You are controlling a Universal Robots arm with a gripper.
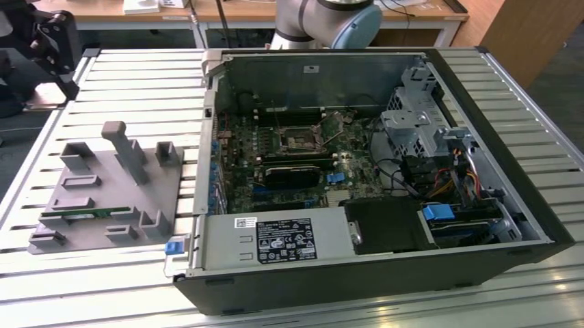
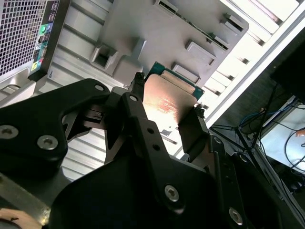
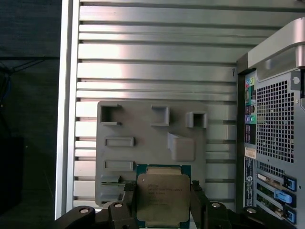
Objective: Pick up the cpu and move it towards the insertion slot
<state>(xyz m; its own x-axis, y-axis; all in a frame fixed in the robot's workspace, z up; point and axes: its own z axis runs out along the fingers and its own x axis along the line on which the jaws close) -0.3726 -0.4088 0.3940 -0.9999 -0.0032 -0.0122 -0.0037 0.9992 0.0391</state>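
Observation:
The cpu [image 3: 163, 198], a flat square chip with a shiny metal top and a green rim, sits between my two black fingers [image 3: 197, 200] in both wrist views. My gripper [image 3: 163, 202] is shut on its two opposite edges. The chip [image 2: 171, 98] hangs well above the grey holder plate [image 3: 143, 124], whose pockets show small below it, with my gripper [image 2: 167, 114] closed around it. In the exterior view the insertion slot [image 1: 299, 139] is a square dark socket with a metal frame on the motherboard inside the open computer case [image 1: 365, 171].
The grey holder plate [image 1: 100, 191] lies on the slatted aluminium table [image 1: 137, 82] at the exterior view's left and carries a thin green memory stick [image 1: 82, 213]. The case's walls, drive cage [image 1: 420, 130] and cables ring the motherboard. The arm's base [image 1: 329, 20] stands behind the case.

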